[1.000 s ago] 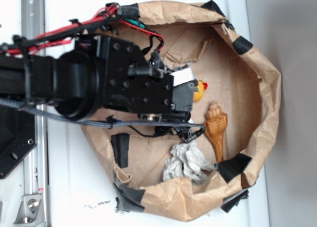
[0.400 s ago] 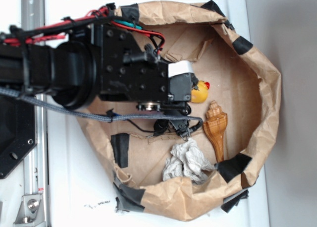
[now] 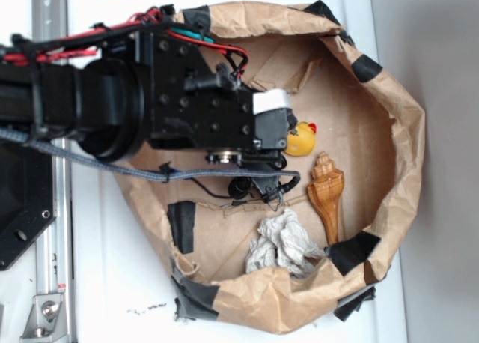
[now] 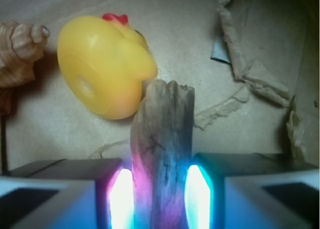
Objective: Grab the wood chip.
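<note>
In the wrist view the wood chip [image 4: 162, 134], a grey-brown grainy splinter, stands between my two lit pads, which press on both its sides. Its upper end reaches the yellow duck [image 4: 100, 69]. My gripper [image 4: 160, 189] is shut on the wood chip. In the exterior view the gripper [image 3: 274, 129] hangs over the middle of the brown paper basin [image 3: 389, 96], just left of the duck [image 3: 301, 139]. Only the chip's dark grey tip shows there, between the gripper and the duck.
An orange-brown seashell [image 3: 327, 193] lies right of and below the gripper, and shows at the wrist view's left edge [image 4: 17, 54]. A crumpled grey-white wad [image 3: 284, 242] lies near the basin's lower rim. Torn paper strips [image 4: 250, 69] lie at the upper right. Raised paper walls ring the basin.
The arm and gripper have shifted a little up in the exterior view, so more of the duck shows. The seashell and the wad have not moved.
</note>
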### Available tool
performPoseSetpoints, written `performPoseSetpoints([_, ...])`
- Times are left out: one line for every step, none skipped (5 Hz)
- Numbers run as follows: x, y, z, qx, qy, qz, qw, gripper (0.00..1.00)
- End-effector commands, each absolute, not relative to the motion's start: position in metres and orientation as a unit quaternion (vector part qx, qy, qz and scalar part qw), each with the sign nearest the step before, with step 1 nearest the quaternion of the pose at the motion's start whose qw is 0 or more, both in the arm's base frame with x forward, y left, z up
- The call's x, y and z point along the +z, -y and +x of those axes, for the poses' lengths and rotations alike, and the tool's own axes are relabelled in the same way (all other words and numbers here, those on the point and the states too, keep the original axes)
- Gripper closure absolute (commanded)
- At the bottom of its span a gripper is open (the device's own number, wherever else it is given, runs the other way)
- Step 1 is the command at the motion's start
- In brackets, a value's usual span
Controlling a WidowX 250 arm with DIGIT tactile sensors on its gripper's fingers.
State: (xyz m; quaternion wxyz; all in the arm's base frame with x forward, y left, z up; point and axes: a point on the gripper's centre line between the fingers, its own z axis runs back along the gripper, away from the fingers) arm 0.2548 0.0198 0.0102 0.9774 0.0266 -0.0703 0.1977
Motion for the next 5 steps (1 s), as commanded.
performPoseSetpoints([0.048, -0.042, 0.257, 0.161, 0.084, 0.081, 0.980, 1.00])
performPoseSetpoints([0.089, -0.034, 0.261, 0.044, 0.097, 0.090, 0.990, 1.00])
performPoseSetpoints([0.135, -0.015, 0.249, 0.006, 0.127, 0.099, 0.987, 1.00])
performPoseSetpoints([0.157, -0.019, 0.249, -0.025, 0.145, 0.075, 0.986, 1.00])
performPoseSetpoints([0.167, -0.024, 0.245, -0.038, 0.135, 0.036, 0.989, 1.00])
